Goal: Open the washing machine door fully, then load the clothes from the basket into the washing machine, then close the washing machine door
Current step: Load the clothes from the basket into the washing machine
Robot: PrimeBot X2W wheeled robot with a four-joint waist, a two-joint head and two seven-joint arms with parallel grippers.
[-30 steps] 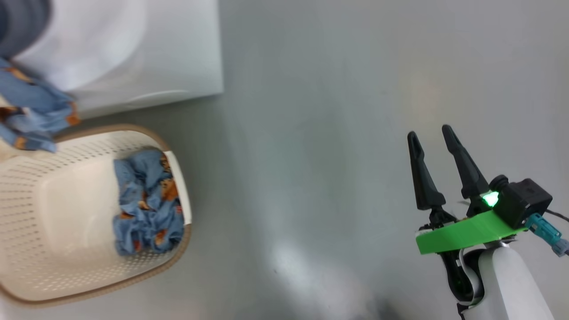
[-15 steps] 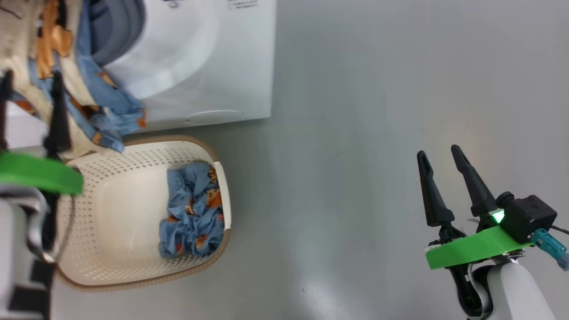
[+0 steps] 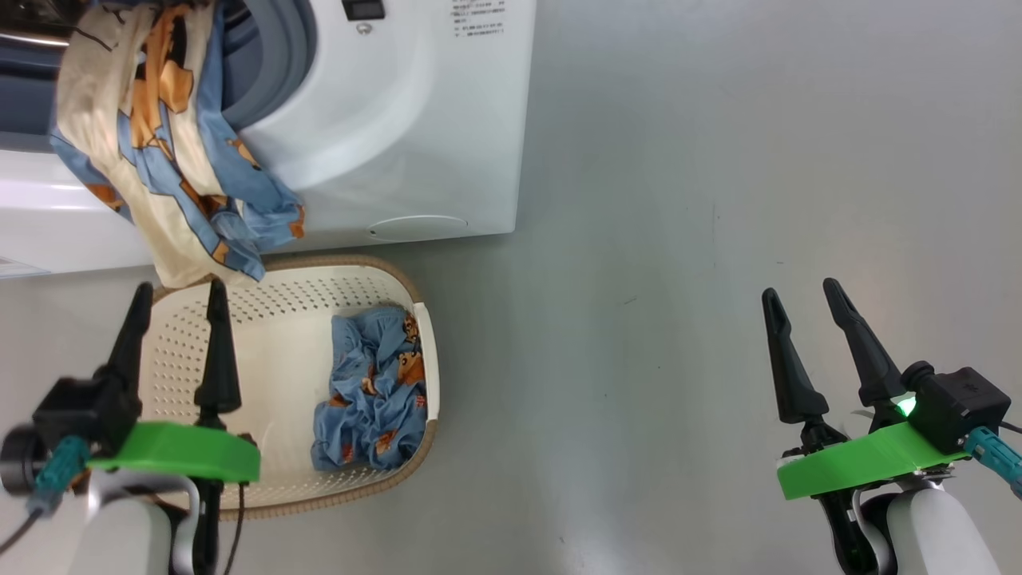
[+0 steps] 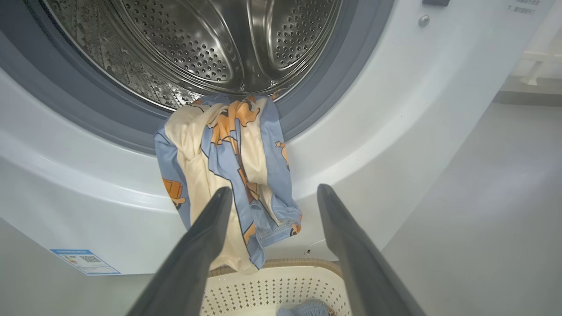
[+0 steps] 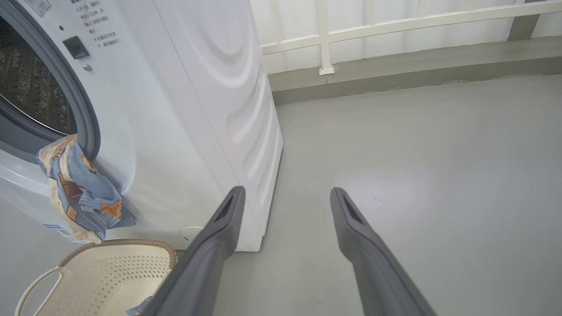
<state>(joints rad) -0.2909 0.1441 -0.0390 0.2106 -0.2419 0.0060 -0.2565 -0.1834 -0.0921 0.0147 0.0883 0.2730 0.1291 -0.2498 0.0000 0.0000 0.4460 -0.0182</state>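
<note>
I had both claws standing wide open with nothing between the fingers. The left claw [image 3: 180, 286] hung over the left end of the basket [image 3: 343, 262], its fingertips just under the hem of the hanging garment [image 3: 168, 152]; I could not tell whether they touched the cloth. The right claw [image 3: 800, 287] sat well off to the right above the grey floor [image 3: 679, 239], far from both basket and machine. The washing machine [image 3: 415, 136] stood with its mouth uncovered, and the left wrist view looked into the perforated steel drum [image 4: 193, 48] ringed by the grey-blue seal [image 4: 351, 66]. The hanging garment, blue and cream with orange figures, was draped over the lower lip of that opening: its top end lay on the seal at the drum's mouth, while most of it trailed down the white front panel to the basket's brown rim. The basket rested on the floor close against the foot of the machine. Inside it one crumpled bundle [image 3: 375, 391] of the same blue print lay pressed against the right end wall. A small blue label sticker [image 4: 83, 261] showed low on the machine's front.
</note>
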